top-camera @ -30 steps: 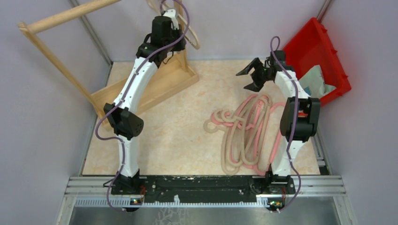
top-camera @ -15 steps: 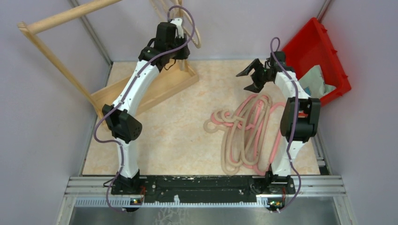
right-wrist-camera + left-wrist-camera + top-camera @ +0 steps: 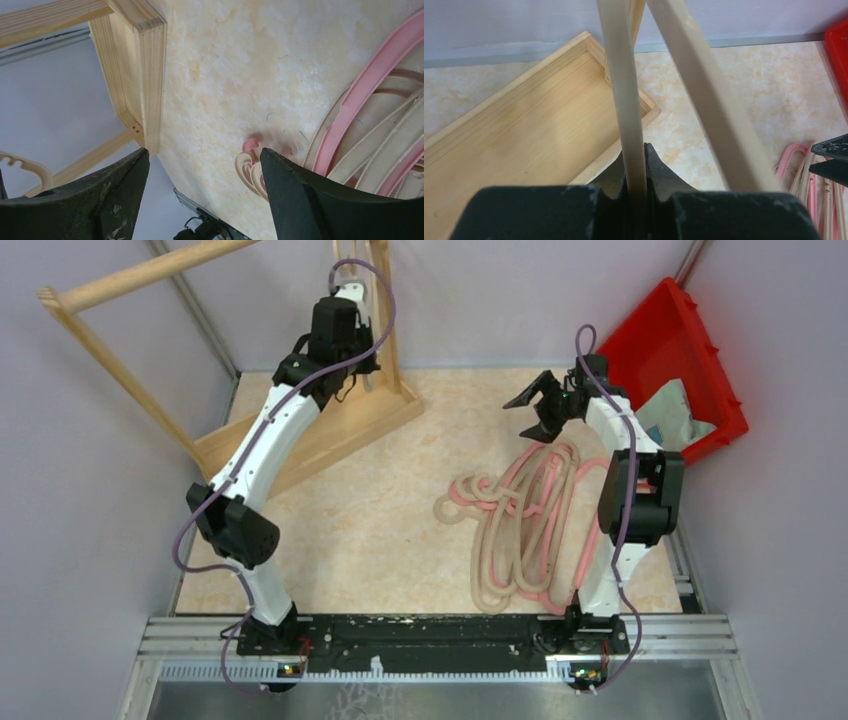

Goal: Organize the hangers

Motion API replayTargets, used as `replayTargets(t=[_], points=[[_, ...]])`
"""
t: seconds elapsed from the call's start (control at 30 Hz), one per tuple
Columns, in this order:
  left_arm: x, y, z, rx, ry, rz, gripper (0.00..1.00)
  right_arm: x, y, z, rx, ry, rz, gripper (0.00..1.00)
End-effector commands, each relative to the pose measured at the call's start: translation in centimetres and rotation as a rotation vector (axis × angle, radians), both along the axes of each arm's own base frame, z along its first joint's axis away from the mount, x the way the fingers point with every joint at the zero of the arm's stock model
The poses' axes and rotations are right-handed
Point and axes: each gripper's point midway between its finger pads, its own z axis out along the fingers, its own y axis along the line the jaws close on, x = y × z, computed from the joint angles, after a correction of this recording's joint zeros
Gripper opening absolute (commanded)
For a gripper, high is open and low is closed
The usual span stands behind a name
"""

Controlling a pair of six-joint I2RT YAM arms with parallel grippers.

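Early, I reckon: pile mostly remains.
Left gripper (image 3: 637, 156) clamps a beige hanger (image 3: 619, 75) by the rack (image 3: 375, 412); right gripper (image 3: 522, 417) wide over hanger pile (image 3: 520, 530).

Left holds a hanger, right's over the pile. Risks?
1. The left tool is shut on one thin bar of the beige hanger beside the wooden rack; it may pivot or snag a post.
2. The hanger pile by the open right tool is interlaced; lifting one may drag others.
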Motion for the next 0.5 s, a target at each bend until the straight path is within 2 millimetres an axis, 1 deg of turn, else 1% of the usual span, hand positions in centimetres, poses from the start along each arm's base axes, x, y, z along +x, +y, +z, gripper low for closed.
replayTargets(t=[0.0,0.13,0.23,0.33,0.47], points=[[-1.6,1.7,4.9,-0.059,-0.135,0.062,0.00,0.5,-0.4,3.2,-0.001,-0.100,-0.012,0.81],[-2.1,3.5,7.1,-0.068,-0.162,0.148,0.00,0.8,-0.3,3.1,0.001,-0.097,-0.014,0.81],[-2.4,4.6,7.6,-0.075,-0.117,0.207,0.00,0.9,-0.3,3.3,0.005,-0.096,-0.014,0.80],[-2.7,5.3,7.2,-0.079,-0.060,0.247,0.00,0.9,-0.3,3.4,0.005,-0.095,-0.012,0.80],[-3.1,7.5,5.5,-0.084,0.011,0.296,0.00,0.9,-0.3,3.6,0.009,-0.096,-0.015,0.80]])
